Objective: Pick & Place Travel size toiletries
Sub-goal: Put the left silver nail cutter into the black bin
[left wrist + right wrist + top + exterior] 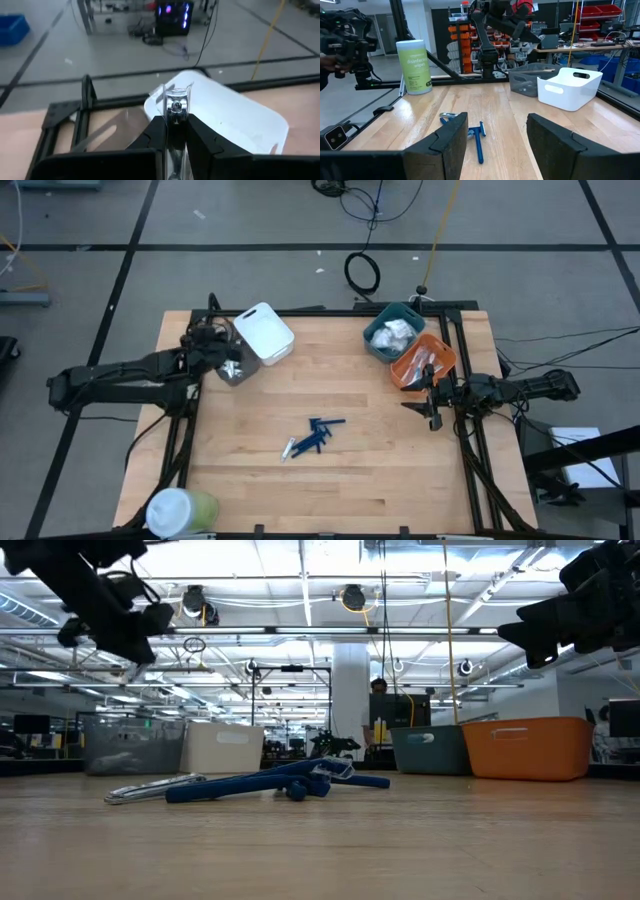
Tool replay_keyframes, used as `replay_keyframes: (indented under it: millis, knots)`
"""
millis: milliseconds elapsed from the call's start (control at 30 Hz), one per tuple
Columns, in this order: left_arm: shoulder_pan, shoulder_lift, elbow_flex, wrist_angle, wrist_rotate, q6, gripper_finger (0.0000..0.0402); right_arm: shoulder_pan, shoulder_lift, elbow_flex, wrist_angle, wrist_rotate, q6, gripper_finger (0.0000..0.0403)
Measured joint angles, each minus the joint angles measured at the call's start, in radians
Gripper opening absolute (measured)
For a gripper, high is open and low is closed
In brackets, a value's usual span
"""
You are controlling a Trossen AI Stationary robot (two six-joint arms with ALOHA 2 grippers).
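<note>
A: Silver, shiny and small: that is the tube pinched between the closed fingers of the left gripper, with its rounded end poking out past the fingertips.

B: And where is that gripper?

A: Above the table's far left part, with the clear bin just below it and the white bin right beyond the tips. The tube looks light and slick; I'd judge the pinch across its middle a fair one, though it might swivel if squeezed near the end.

B: What about the other arm?

A: The right gripper hangs at the table's right edge, jaws partly open and empty, the orange bin close beside it and the teal bin past that. Ahead of its open fingers, toward the table's middle, lies the leftover pile: dark blue sticks crossed over each other, with a silver piece touching them.

B: Hard to lift?

A: Thin, stiff, probably light. They lie flat and tangled, so I'd take one across its shaft where it sticks free of the heap.
</note>
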Motion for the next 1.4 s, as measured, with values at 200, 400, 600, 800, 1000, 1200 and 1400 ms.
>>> replay_keyframes:
  millis: [200, 400, 600, 800, 1000, 1200, 1400]
  knots:
    - [0.115, 0.054, 0.000, -0.001, 0.142, 0.014, 0.0037, 0.000, 0.000, 0.000, 0.000, 0.000, 0.000, 0.0192]
    - [0.203, 0.144, 0.000, 0.000, 0.237, 0.034, 0.0037, 0.000, 0.000, 0.000, 0.000, 0.000, 0.000, 0.0192]
    - [0.255, 0.248, 0.000, -0.018, 0.243, 0.034, 0.0037, 0.000, 0.000, 0.000, 0.000, 0.000, 0.000, 0.0192]
    - [0.283, 0.342, 0.000, -0.019, 0.345, 0.040, 0.0037, 0.000, 0.000, 0.000, 0.000, 0.000, 0.000, 0.0192]
    - [0.297, 0.402, 0.000, -0.019, 0.364, 0.040, 0.0037, 0.000, 0.000, 0.000, 0.000, 0.000, 0.000, 0.0192]
    - [0.299, 0.420, 0.000, -0.020, 0.367, 0.048, 0.0037, 0.000, 0.000, 0.000, 0.000, 0.000, 0.000, 0.0192]
    - [0.299, 0.420, 0.000, -0.022, 0.369, 0.074, 0.0038, 0.000, 0.000, 0.000, 0.000, 0.000, 0.000, 0.0192]
